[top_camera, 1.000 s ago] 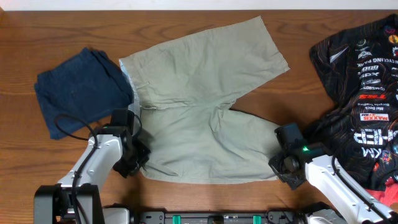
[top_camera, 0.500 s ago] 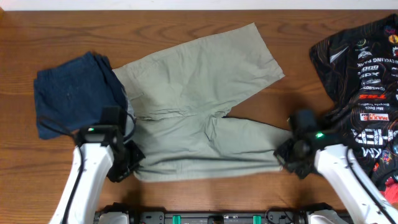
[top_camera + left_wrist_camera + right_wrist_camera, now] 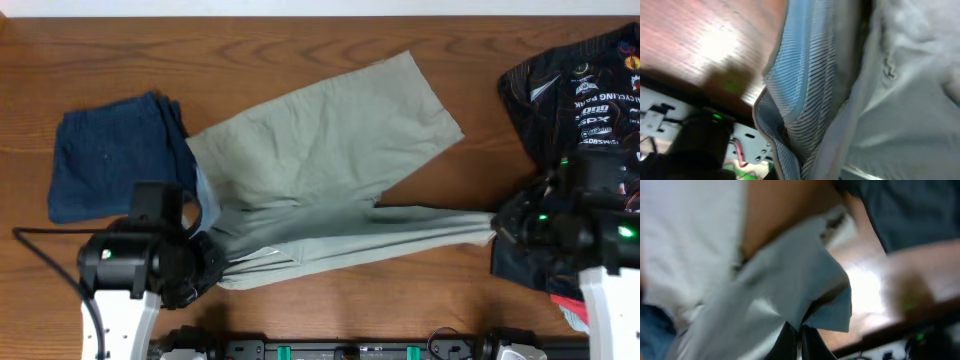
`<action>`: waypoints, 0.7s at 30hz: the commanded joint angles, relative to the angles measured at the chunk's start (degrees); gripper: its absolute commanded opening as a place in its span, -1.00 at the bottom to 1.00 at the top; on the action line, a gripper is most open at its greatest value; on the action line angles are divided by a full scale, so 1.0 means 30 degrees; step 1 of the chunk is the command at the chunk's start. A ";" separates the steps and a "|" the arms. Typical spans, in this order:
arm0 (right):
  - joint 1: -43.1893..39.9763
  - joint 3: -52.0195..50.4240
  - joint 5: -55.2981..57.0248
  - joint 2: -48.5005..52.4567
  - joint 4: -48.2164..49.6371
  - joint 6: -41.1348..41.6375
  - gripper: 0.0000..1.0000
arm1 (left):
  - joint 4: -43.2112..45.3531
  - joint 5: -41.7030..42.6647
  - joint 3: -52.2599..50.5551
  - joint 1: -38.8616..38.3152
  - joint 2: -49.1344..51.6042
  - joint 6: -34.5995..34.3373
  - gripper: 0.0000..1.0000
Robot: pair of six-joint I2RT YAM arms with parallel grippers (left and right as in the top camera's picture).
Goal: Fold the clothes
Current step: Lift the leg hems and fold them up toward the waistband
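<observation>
Wooden table [image 3: 300, 40], shorts [image 3: 320, 140] stretched left-right (legs rightward)

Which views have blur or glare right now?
Overhead: even light, shorts sharp, no glare. Left wrist: soft at close range, though the lining stripes are readable; glare patch on the table. Right wrist: heavy motion blur, shorts hem smeared, another bright glare patch on the wood.

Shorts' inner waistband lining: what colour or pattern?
Lining is pale blue with fine stripes, on plain light-green shorts. Clearest in the left wrist view.
</observation>
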 commanded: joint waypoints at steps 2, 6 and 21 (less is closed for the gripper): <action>-0.0692 0.2725 0.3053 -0.0117 0.0415 -0.3606 -0.98 | -0.0066 -0.1727 0.1290 0.0248 -0.0648 0.0678 -0.88; -0.0576 0.3963 0.2754 0.0641 0.1523 -0.4313 -0.98 | 0.1654 -0.1865 0.1683 0.0248 -0.0648 0.0670 -0.87; 0.1384 0.4036 0.1617 0.8269 0.9114 -0.5646 -0.98 | 0.9136 -0.4058 0.1683 0.0255 0.5144 -0.2455 -0.88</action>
